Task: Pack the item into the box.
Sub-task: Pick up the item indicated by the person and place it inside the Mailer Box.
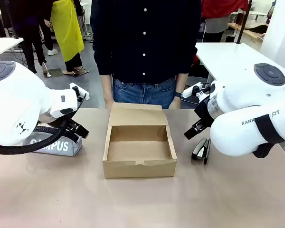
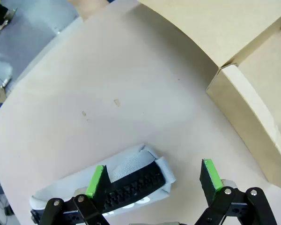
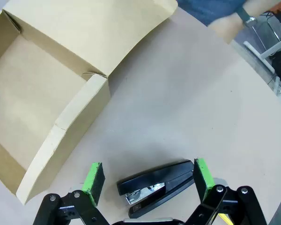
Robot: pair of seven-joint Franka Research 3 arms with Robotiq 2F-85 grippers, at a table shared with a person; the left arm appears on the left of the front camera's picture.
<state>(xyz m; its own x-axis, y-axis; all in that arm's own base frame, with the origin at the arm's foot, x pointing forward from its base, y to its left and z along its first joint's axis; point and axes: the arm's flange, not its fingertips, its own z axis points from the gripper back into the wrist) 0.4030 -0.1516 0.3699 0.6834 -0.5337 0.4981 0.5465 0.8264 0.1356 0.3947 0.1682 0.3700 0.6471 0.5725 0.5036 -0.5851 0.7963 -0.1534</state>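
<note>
The item, a light-grey pouch [image 1: 58, 145] with white lettering, lies on the table left of the box, partly hidden by my left arm. In the left wrist view the pouch [image 2: 131, 165] lies with its dark zipper up, one end between the fingers of my left gripper [image 2: 153, 177], which is open just above it. In the front view the left gripper [image 1: 80, 128] hangs over the pouch's right end. The box [image 1: 139, 148] is open in the middle of the table, its flap towards the person, and nothing is inside it [image 3: 33, 93]. My right gripper [image 3: 148, 175] is open.
A black stapler [image 3: 155, 186] lies on the table under my right gripper [image 1: 195, 130], right of the box [image 2: 253, 98]. The stapler [image 1: 201, 149] is a hand's width from the box wall. A person [image 1: 145, 47] stands at the far edge with a hand [image 3: 225, 29] by the table.
</note>
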